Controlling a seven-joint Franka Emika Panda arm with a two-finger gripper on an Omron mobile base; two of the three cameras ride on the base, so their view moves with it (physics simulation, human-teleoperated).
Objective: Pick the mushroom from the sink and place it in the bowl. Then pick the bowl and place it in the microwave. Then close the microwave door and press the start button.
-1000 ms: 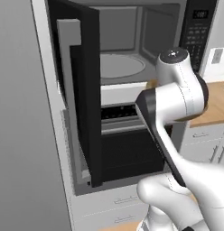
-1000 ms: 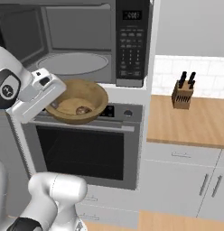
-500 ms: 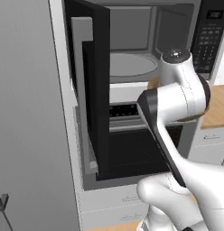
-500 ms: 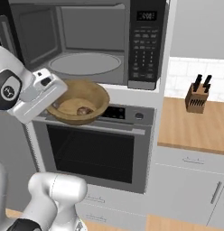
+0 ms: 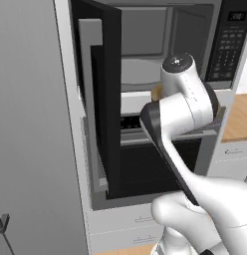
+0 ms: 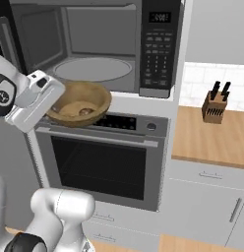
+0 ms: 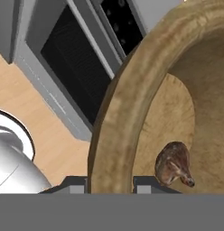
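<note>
My gripper [image 7: 111, 185] is shut on the near rim of the tan wooden bowl [image 7: 118, 122], one fingertip [image 7: 75, 184] outside and the other inside. The brown mushroom [image 7: 174, 163] lies on the bowl's floor. In the right base view the bowl [image 6: 82, 101] hangs tilted in front of the oven's control strip, just below the microwave [image 6: 94, 49] opening, and the mushroom [image 6: 84, 111] sits inside it. The microwave door [image 5: 103, 99] stands wide open to the left. The arm hides most of the bowl in the left base view. The sink is out of view.
A glass turntable [image 6: 93, 69] lies inside the microwave, with the keypad strip [image 6: 157, 49] at its right. A wall oven [image 6: 99, 162] sits below. A knife block [image 6: 214, 107] stands on the wooden counter [image 6: 212, 140] to the right.
Both base views have shifted, so the base moved and the microwave now sits further right in the picture. The bowl stays held at the same spot relative to the arm.
</note>
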